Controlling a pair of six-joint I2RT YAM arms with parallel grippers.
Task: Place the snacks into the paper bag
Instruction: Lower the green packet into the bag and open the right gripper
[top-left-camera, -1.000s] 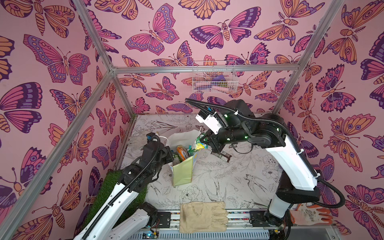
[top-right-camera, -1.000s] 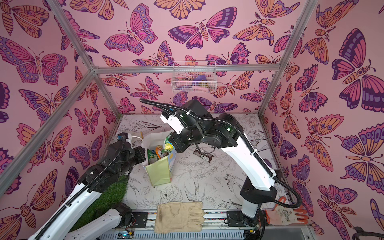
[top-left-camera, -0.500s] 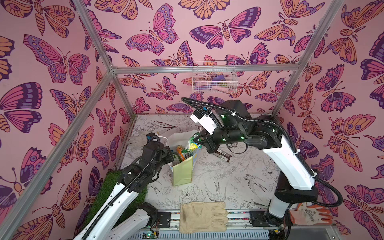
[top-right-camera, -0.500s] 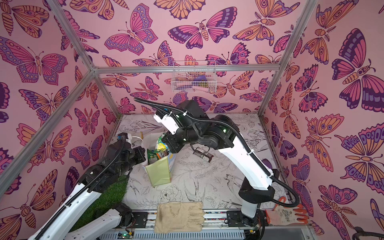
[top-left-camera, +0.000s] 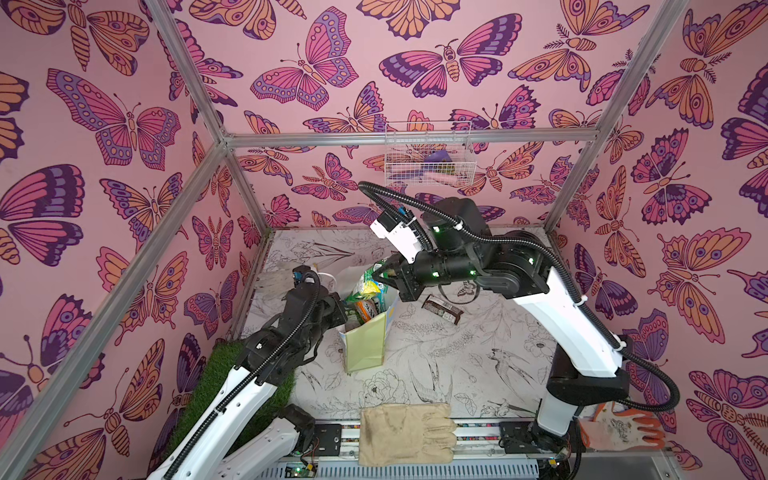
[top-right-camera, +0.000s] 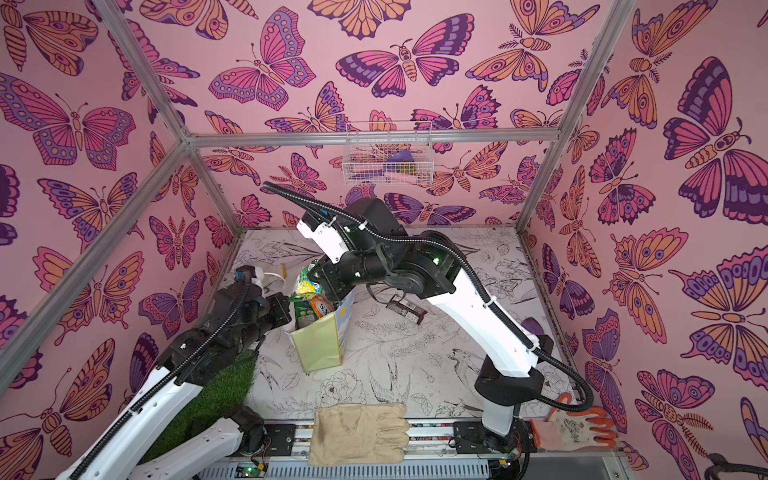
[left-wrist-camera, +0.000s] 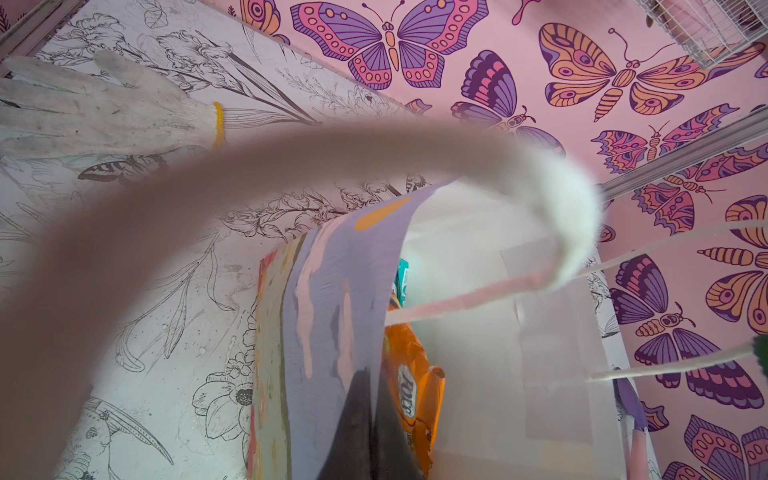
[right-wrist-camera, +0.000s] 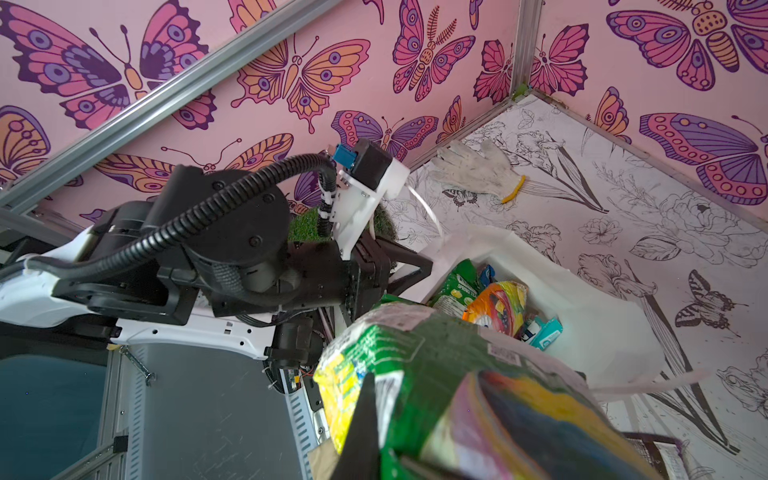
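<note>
Clamping green packet in right pincer over open mouth of upright paper bag, left-centre on tabletop. Pinching bag rim tight in left pincer. Orange packet, teal packet already inside. Dark brown bar flat on tabletop near bag.

Floral-print tabletop bears paper bag, brown bar, white glove.

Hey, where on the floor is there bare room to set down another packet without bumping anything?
The mat is bare between the paper bag and the beige glove, and farther right between the dark brown bar and the right arm's base. Crowded at the bag's mouth, where the right tool holds a green packet.
</note>
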